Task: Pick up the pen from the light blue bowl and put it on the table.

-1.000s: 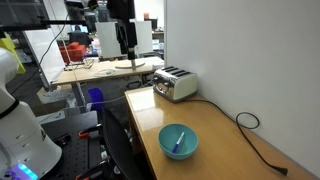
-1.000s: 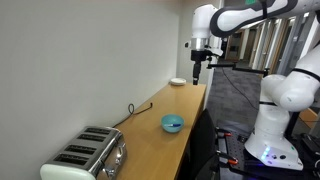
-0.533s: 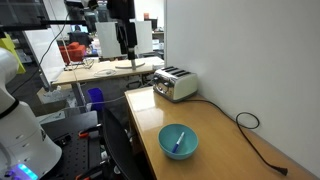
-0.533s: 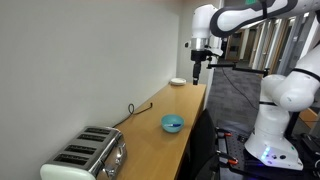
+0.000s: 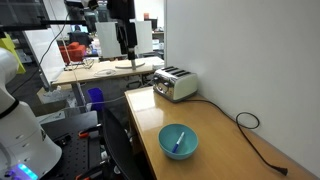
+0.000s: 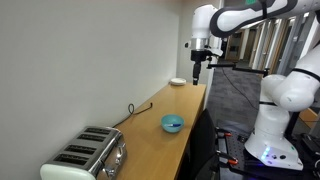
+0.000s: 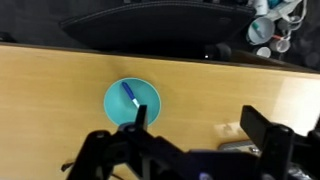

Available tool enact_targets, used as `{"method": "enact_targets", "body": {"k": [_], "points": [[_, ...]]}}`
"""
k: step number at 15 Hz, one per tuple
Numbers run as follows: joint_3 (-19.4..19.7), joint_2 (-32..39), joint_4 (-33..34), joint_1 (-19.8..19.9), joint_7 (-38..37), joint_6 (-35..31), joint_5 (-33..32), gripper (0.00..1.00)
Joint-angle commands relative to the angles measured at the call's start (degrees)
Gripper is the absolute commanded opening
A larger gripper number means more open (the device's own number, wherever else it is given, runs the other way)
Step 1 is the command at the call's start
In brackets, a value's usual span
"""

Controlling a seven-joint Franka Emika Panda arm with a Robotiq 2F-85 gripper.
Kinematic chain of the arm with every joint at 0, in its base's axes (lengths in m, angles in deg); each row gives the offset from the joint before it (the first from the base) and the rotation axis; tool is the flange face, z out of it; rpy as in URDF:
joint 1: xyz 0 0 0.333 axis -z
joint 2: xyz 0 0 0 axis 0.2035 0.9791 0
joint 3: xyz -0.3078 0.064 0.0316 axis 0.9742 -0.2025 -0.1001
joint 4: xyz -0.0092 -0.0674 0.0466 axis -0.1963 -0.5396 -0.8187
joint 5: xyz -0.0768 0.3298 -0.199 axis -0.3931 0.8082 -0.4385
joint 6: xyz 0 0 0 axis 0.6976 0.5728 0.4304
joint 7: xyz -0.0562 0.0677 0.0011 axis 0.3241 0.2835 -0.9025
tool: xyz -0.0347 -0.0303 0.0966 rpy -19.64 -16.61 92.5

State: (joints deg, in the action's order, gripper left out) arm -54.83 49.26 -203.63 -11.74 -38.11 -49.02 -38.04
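Observation:
The light blue bowl (image 5: 179, 141) sits on the light-wood table (image 5: 225, 150) near its front edge; it also shows in an exterior view (image 6: 173, 123) and in the wrist view (image 7: 132, 102). The pen (image 7: 131, 96), a short blue stick with a whitish end, lies inside the bowl; it shows faintly in an exterior view (image 5: 180, 140). My gripper (image 6: 197, 73) hangs high above the table, well clear of the bowl. In the wrist view the gripper (image 7: 200, 120) is open and empty, with the bowl beside its left finger.
A silver toaster (image 5: 175, 83) stands at one end of the table, also in an exterior view (image 6: 87, 157). A black cable (image 5: 255, 135) runs along the wall side. A small white object (image 6: 177, 82) lies at the table's other end. A cluttered workbench (image 5: 105, 68) stands beyond.

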Motion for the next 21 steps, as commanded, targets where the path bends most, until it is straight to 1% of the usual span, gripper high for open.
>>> {"method": "enact_targets", "body": {"k": [1,5,10,11,13,16,18,21], "points": [[0.37,4.01,-0.43,-0.08,1.00,-3.69,-0.37,1.00],[2.11,13.07,0.67,0.02,5.12,-11.62,-0.73,1.00],[5.62,23.76,1.48,0.69,16.92,-20.24,-0.69,1.00],[6.40,25.96,1.52,0.80,19.66,-22.07,0.25,1.00],[7.08,30.06,1.76,1.46,22.68,-25.56,1.25,1.00],[6.96,37.93,3.44,2.82,26.40,-31.95,3.37,1.00],[6.04,43.10,5.20,4.05,28.33,-36.50,4.35,1.00],[3.96,50.37,9.22,6.40,30.59,-40.82,4.60,1.00]]}}
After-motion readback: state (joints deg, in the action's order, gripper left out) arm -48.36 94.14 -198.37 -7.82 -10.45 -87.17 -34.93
